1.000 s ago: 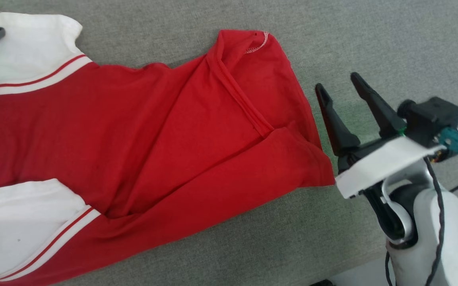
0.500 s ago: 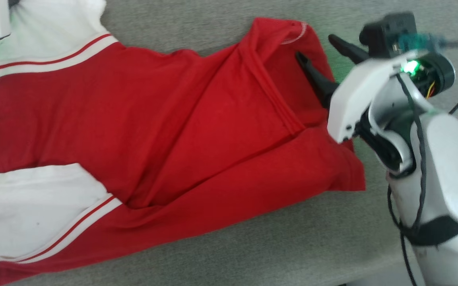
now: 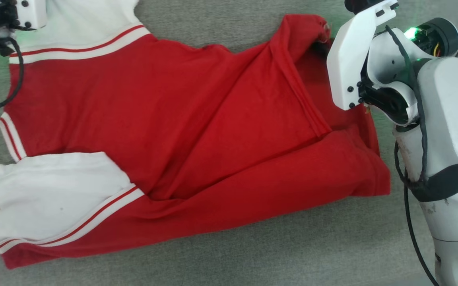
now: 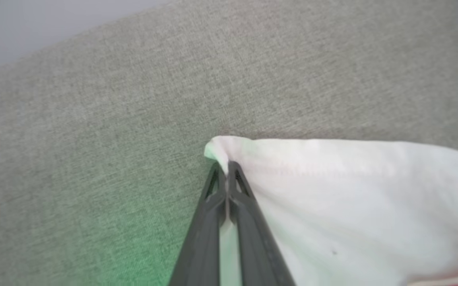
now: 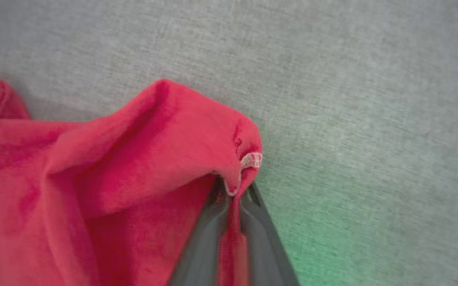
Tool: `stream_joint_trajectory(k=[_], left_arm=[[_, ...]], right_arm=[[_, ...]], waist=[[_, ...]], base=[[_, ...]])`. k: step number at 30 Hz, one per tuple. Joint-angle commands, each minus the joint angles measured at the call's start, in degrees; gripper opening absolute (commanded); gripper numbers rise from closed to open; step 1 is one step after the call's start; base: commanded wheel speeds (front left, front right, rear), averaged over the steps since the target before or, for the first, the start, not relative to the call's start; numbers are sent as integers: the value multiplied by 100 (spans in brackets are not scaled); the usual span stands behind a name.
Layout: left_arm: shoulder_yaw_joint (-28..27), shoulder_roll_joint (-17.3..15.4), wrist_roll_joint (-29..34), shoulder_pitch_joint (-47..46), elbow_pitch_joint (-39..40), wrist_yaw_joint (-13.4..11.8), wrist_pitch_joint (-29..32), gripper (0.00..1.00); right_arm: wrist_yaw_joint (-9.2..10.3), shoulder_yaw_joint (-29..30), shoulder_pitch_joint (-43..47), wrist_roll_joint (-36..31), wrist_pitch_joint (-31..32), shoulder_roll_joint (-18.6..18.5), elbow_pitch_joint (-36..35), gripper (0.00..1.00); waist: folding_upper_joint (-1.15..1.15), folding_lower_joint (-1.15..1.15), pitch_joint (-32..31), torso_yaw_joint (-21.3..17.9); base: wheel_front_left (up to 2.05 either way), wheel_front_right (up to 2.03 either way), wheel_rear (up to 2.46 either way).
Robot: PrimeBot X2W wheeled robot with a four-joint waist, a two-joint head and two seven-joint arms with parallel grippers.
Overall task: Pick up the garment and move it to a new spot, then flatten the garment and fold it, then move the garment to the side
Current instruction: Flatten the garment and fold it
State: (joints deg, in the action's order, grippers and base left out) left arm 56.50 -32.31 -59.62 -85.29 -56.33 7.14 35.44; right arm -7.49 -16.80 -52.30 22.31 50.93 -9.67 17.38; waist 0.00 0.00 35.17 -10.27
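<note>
Pinching a white sleeve corner [image 4: 217, 145], the left pincer [image 4: 225, 171] is clenched on the garment [image 3: 173, 119]. The right pincer [image 5: 233, 190] grasps its red hem corner, cloth caught between both fingers. Beyond both tips the creased garment lies spread on the grey fabric surface [image 3: 253, 254].

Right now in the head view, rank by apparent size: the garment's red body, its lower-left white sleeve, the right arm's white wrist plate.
1. Red body of the garment, by far.
2. The lower-left white sleeve.
3. The white wrist plate; raised toward the camera, so it likely looks oversized.
</note>
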Motion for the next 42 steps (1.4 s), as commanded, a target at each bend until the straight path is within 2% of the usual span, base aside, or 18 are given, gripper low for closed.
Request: stream_joint_trajectory(k=[1,10,16,20,23,26,29,30,38,42], left_arm=[[89,42,-13,150,-71,29,3,0],[152,-53,-322,92,337,31,156,0],[234,-250,-394,109,849,31,258,0],[317,-493,-349,243,1371,27,324,0],[330,-615,-393,403,1807,-109,372,0],[379,-877,-430,652,2365,-363,521,0],[418,-1202,-463,952,3134,-746,688,0],[418,-1202,-463,952,3134,-746,688,0],[545,-2259,-644,1988,5484,-1990,1004,0],[665,-2633,-770,2550,6470,-2557,1009,0]], right_arm=[[1,-15,173,16,98,20,168,0],[1,313,496,32,4,-314,-573,0],[1,597,932,-7,-86,-588,-1172,0],[1,817,1378,29,-54,-781,-1691,0],[1,918,1697,98,-2,-864,-2034,0],[1,978,2015,196,104,-948,-2408,0],[1,1064,2347,256,225,-1031,-2755,0],[1,1064,2347,256,225,-1031,-2755,0],[1,1542,3399,346,518,-999,-3443,0],[1,1724,3847,347,588,-911,-3546,0]], waist=[[0,0,-40,64],[0,0,-391,366],[0,0,-689,611],[0,0,-946,819],[0,0,-1113,932],[0,0,-1258,1007],[0,0,-1394,1061],[0,0,-1394,1061],[0,0,-1584,1158],[0,0,-1614,1156]], base=[[0,0,0],[0,0,0],[0,0,0],[0,0,0],[0,0,0],[0,0,0],[0,0,0],[0,0,0],[0,0,0],[0,0,0]])
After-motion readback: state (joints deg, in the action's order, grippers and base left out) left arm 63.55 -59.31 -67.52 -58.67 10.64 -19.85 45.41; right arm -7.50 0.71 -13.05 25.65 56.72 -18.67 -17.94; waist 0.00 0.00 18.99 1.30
